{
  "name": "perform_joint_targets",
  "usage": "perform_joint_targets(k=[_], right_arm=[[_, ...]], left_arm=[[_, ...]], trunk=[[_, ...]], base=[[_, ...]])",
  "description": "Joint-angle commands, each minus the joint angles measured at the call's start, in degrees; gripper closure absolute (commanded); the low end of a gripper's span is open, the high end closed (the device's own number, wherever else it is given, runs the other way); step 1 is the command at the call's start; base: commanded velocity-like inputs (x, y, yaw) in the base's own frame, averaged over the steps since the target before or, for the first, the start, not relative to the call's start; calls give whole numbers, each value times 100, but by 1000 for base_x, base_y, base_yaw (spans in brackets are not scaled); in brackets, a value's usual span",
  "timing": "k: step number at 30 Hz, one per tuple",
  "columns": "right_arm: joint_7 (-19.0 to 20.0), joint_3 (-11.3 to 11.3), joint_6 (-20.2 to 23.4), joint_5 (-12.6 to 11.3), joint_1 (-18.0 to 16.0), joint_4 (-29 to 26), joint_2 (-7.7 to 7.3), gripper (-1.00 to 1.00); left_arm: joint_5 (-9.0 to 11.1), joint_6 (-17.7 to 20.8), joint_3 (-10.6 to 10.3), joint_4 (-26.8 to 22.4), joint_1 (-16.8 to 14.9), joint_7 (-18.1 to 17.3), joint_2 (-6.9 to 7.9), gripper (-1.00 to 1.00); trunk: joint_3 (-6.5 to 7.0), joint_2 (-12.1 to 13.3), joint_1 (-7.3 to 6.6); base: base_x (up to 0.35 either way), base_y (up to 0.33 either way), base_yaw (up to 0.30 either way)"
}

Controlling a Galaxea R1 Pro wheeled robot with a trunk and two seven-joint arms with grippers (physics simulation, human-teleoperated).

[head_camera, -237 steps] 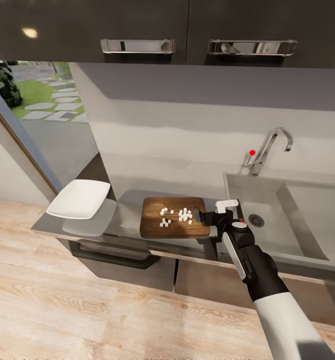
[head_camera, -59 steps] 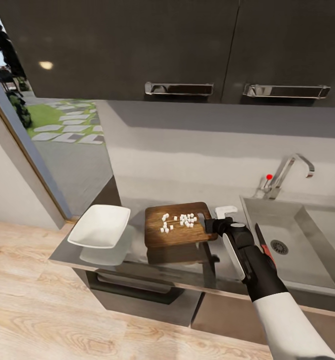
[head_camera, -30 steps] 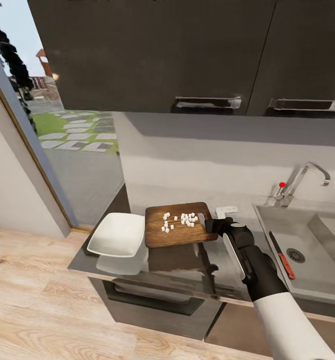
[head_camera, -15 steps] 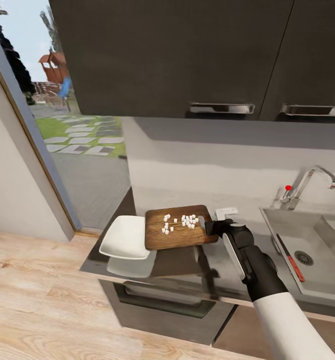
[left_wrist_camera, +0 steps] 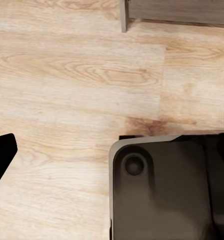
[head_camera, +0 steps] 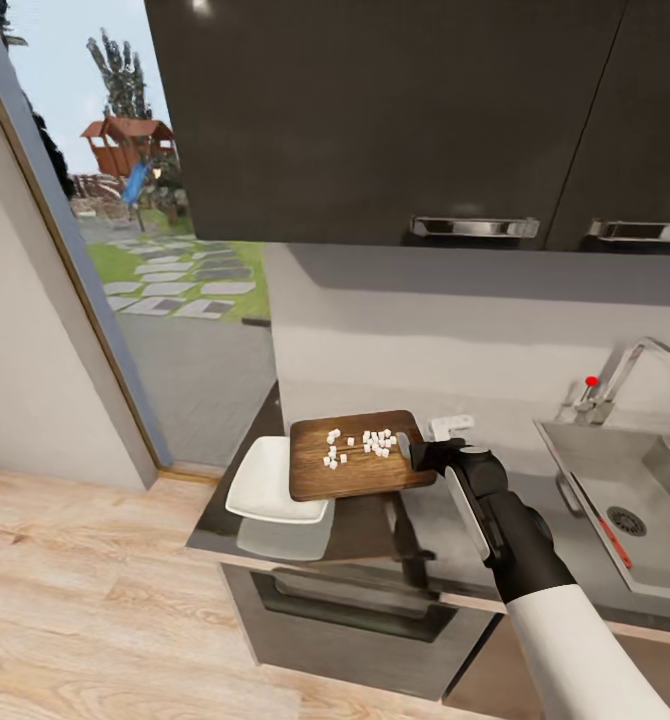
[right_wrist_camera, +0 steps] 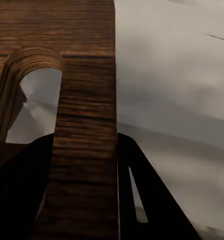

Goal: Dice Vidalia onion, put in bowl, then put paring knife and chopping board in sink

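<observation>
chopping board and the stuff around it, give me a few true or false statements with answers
1. The right end effector grips the board at its handle end. True.
2. The board lies flat in the sink. False: it is held up over the countertop, its far end over the bowl.
3. The onion bits are on the board. True.
4. The knife is on the board. False: it lies in the sink.
5. The bowl holds the onion bits. False: what shows of it looks empty.
</observation>
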Motion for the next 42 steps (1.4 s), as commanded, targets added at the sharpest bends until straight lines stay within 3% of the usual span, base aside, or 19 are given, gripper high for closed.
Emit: perform_joint_targets(k=[1,15,39,42], right_arm=[[-34,8,28,-14,-6,-5,-3,100],[-27,137,11,4,-6,-19,-32,100],[-24,128,-70,15,-6,-84,-26,100],[-160,131,-88,188,-7,-80,12,100]], left_arm=[[59,-12,-48,-8,-1,43,10,-100],[61,-12,-45,-7,-1,43,10,-100],[59,-12,-41,96,-25,43,10,-100],[65,-12,-42,98,-27,43,10,-100]], trunk=[[-2,-11,4],[17,-11,4],[18,-11,4],[18,-11,4]], base=[[0,25,0],[0,2,0],[0,0,0],[0,0,0]])
